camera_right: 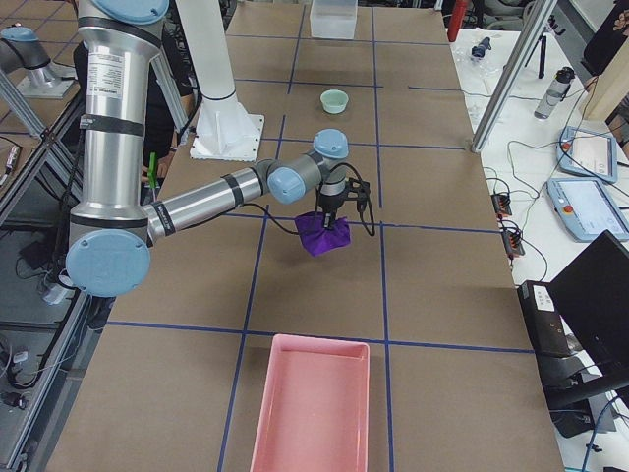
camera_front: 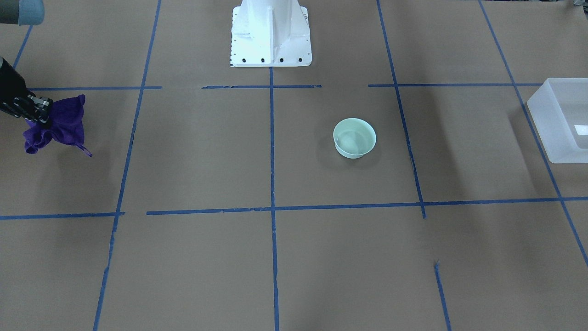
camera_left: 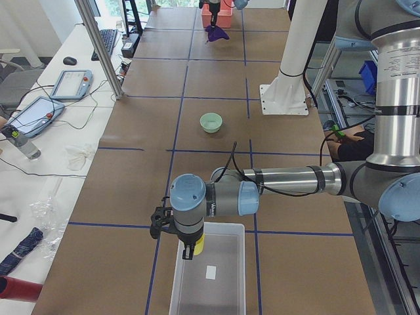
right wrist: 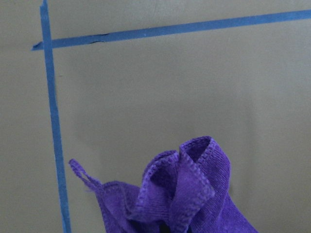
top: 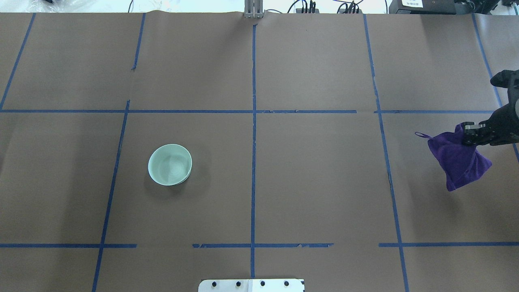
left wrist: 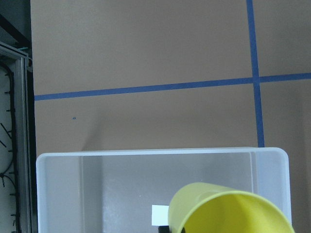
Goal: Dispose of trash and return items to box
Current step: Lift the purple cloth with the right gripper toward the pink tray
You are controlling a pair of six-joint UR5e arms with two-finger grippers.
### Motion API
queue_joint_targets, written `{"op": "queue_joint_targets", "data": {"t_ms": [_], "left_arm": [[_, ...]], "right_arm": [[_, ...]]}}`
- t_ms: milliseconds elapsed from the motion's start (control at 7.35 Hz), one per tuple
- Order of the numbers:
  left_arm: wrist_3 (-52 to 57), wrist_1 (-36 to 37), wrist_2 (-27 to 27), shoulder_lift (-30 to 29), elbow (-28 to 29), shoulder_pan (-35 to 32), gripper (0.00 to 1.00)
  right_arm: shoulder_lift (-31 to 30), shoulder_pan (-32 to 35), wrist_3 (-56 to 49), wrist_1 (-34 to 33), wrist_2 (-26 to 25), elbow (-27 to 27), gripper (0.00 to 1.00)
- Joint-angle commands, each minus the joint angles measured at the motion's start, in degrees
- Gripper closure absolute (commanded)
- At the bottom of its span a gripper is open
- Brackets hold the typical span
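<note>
My left gripper (camera_left: 191, 252) holds the yellow cup (left wrist: 228, 212) just above the near end of the translucent white box (left wrist: 58, 194); the cup (camera_left: 199, 245) hangs over the box (camera_left: 209, 279) at the table's left end. The mint-green bowl (top: 170, 164) stands upright and alone on the brown table, also in the front view (camera_front: 354, 138). My right gripper (top: 467, 134) is shut on a purple cloth (top: 460, 160) that hangs from it above the table's right side, also in the front view (camera_front: 57, 126).
A pink tray (camera_right: 313, 403) lies at the table's right end, beyond the cloth. The white robot base (camera_front: 270, 32) stands at the table's rear middle. Blue tape lines grid the brown paper. Operators' gear lies on a side bench (camera_left: 39, 111).
</note>
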Motion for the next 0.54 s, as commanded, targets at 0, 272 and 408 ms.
{"op": "queue_joint_targets", "data": {"t_ms": [0,272,408], "left_arm": [[-0.11,-5.1,-2.64,3.05,2.56,0.61,1.0],[-0.11,-9.42,-6.06,3.23,6.52,4.2,1.0],[-0.19,-12.66,-8.08,3.31,8.98,6.14,1.0]], "right_arm": [[-0.51,5.68,-6.22,-1.37,0.83,1.02,1.0],[0.02,14.46,-18.94,-8.29,4.43,1.11,1.0],[0.02,16.76,-21.71,-8.84,4.53,1.11,1.0]]}}
